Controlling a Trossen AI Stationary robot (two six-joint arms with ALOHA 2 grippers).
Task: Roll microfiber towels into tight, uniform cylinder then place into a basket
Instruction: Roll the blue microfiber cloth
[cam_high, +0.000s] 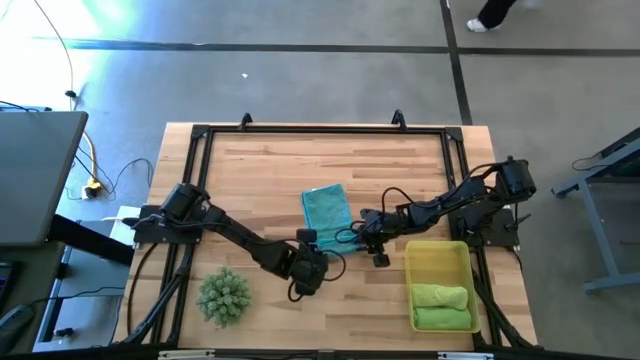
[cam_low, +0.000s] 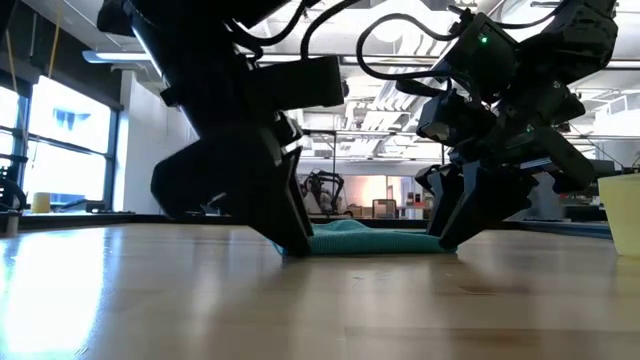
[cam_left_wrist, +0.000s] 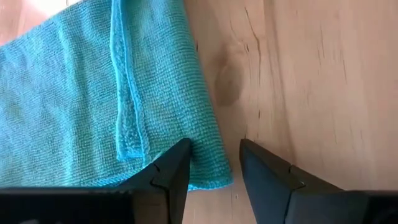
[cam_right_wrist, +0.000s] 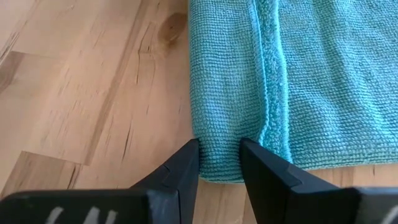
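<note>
A teal towel (cam_high: 325, 210) lies flat on the wooden table, with one edge folded over as a narrow strip (cam_right_wrist: 270, 74). My left gripper (cam_left_wrist: 211, 171) is open, pointing down at the towel's near left corner (cam_high: 306, 238). My right gripper (cam_right_wrist: 219, 163) is open, pointing down at the towel's near right corner (cam_high: 352, 235). In the low view both stand with their tips at table height, the left gripper (cam_low: 292, 240) and the right gripper (cam_low: 445, 235) at either end of the towel (cam_low: 370, 238). Two green towels (cam_high: 440, 305) lie rolled in the yellow basket (cam_high: 437, 258). My left gripper comes from above and stands astride the towel's near left corner (cam_left_wrist: 208, 168). One fingertip (cam_left_wrist: 177, 163) is on the cloth and the other (cam_left_wrist: 255, 163) is on bare wood beside it. The towel lies flat. My right gripper comes from above, with both fingertips down at the towel's near right corner (cam_right_wrist: 219, 152). One fingertip (cam_right_wrist: 186, 160) is at the cloth's side edge and the other (cam_right_wrist: 254, 158) is on the folded strip. The towel lies flat.
A spiky green plant-like ball (cam_high: 223, 295) sits at the near left of the table. The basket stands at the near right, close to the right arm. A black frame (cam_high: 320, 130) runs around the table's far and side edges.
</note>
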